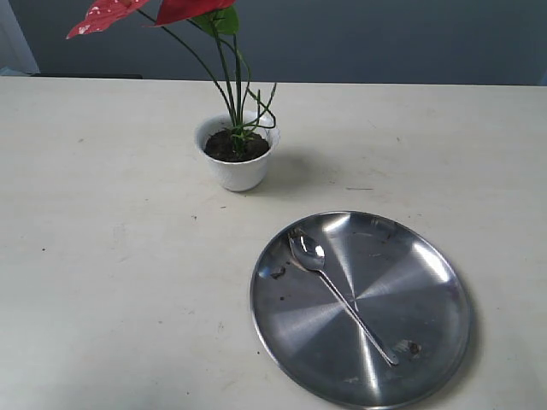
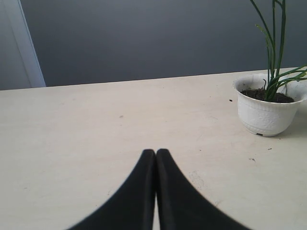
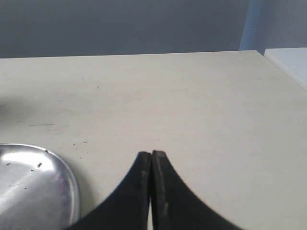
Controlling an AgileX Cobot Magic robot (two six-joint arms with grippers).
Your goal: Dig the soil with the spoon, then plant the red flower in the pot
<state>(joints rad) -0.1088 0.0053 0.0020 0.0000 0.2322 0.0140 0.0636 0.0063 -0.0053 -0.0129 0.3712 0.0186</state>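
Pot: one white pot (image 1: pixel 234 164) stands upright on the table (image 1: pixel 102 239), at about 11 o'clock from the steel plate (image 1: pixel 427 333) in the exterior view, well apart from it.
Soil: one dark patch of soil (image 1: pixel 232 146) fills the mouth of the pot; some small dark crumbs lie on the plate.
Red flower: one red flower (image 1: pixel 162 10) stands in the soil, its thin green stems rising from the pot and its red blooms reaching to 12 o'clock, cut by the edge of the view.
Spoon: one spoon (image 1: pixel 338 293) lies flat on the plate, bowl toward 11 o'clock and handle toward 5 o'clock; it touches no gripper.
Left gripper: the left gripper (image 2: pixel 156 154) has its two black fingers pressed together with nothing between them; the pot is near it but not touching, off to the side over bare table.
Right gripper: the right gripper (image 3: pixel 151 155) also has its fingers closed together and holds nothing; only the rim of the plate is near it, the spoon is not seen there.
Count: one pot, one flower, one spoon, one plate, two grippers.
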